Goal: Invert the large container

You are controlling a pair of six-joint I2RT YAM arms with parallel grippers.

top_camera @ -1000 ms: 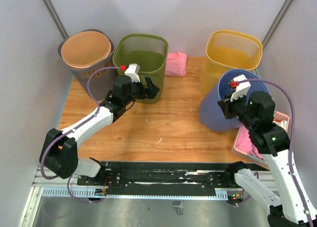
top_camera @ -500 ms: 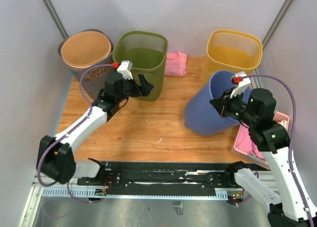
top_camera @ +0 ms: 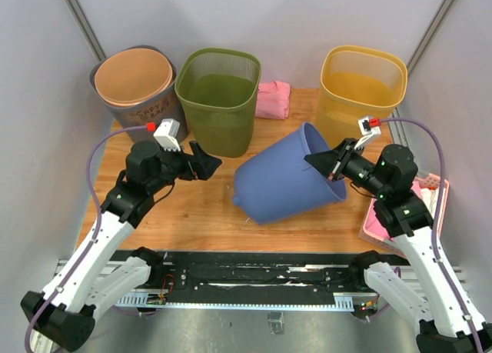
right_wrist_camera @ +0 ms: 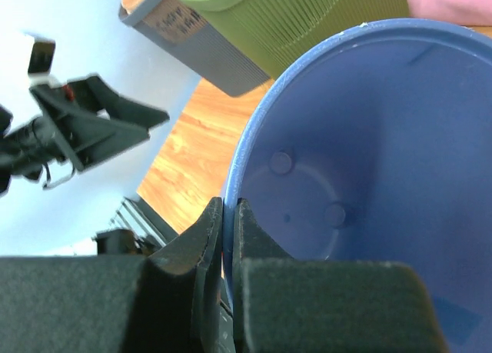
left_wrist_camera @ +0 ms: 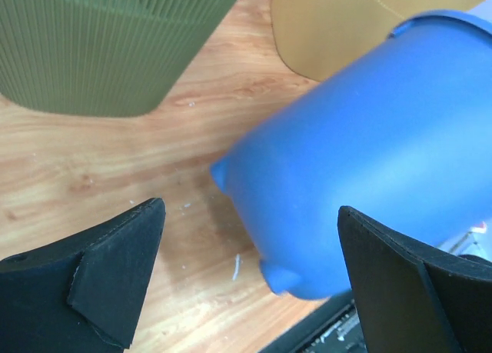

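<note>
A single blue container (top_camera: pixel 280 184) lies tipped on its side over the middle of the wooden table (top_camera: pixel 200 211), base pointing left and mouth facing right. The right gripper (top_camera: pixel 330 167) is clamped onto its rim, one finger inside and one outside. The left gripper (top_camera: pixel 204 161) hangs just left of the container with its jaws spread wide, touching nothing. Four other bins line the far edge: one green (top_camera: pixel 219 111), one yellow (top_camera: pixel 357 91), and one grey (top_camera: pixel 146 113) with an orange bin (top_camera: pixel 134 76) nested inside. One pink cloth (top_camera: pixel 273 99) sits between green and yellow.
</note>
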